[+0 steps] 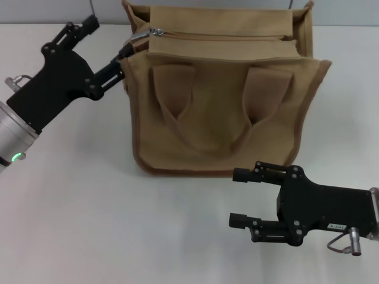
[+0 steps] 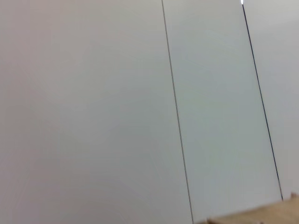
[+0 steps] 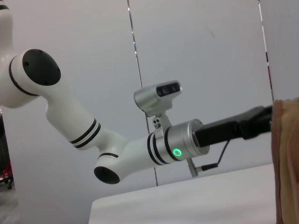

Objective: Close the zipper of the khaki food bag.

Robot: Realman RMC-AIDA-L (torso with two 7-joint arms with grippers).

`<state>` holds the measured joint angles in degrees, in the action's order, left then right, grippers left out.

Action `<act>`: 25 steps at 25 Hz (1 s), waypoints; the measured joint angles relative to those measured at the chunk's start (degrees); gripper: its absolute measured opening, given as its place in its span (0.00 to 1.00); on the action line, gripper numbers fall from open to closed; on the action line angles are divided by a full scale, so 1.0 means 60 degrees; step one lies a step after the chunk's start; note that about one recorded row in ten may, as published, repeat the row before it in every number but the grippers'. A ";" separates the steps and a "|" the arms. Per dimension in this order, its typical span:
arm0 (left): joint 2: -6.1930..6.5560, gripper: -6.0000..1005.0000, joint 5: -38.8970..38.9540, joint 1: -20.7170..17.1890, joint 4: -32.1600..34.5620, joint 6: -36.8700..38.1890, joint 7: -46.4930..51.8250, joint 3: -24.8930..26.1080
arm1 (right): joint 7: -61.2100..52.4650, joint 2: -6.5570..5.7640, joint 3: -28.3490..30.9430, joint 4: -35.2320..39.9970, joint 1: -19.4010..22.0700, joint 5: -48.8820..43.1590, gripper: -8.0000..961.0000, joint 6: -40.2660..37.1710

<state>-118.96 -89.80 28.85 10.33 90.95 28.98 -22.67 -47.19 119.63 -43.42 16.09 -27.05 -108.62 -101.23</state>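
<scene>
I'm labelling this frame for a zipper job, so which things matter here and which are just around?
In the job:
khaki food bag
zipper, its slider at the bag's left end
left gripper, at that end
right gripper, open, in front of the bag

Just around:
white table
grey wall panels

One boxy tan-khaki canvas bag [image 1: 219, 94] with darker brown piped edges stands on the one white table [image 1: 77, 213]. It carries two short flat fabric handles [image 1: 173, 94] on its front panel. One khaki-taped zipper line [image 1: 225, 36] runs along its top, with one small shiny silver metal slider [image 1: 155, 32]. Two black robot grippers are in sight: the left gripper [image 1: 121, 56] and the right gripper [image 1: 238, 198].
</scene>
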 joint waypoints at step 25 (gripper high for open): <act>-0.0035 0.74 -0.0479 0.0187 0.0244 -0.1285 -0.0372 -0.0944 | -0.0001 0.0000 -0.0011 -0.0114 -0.0044 -0.0002 0.78 -0.0092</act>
<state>-119.17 -92.68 29.97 11.80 83.24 26.75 -28.34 -47.20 119.63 -43.48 15.41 -27.31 -108.63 -101.78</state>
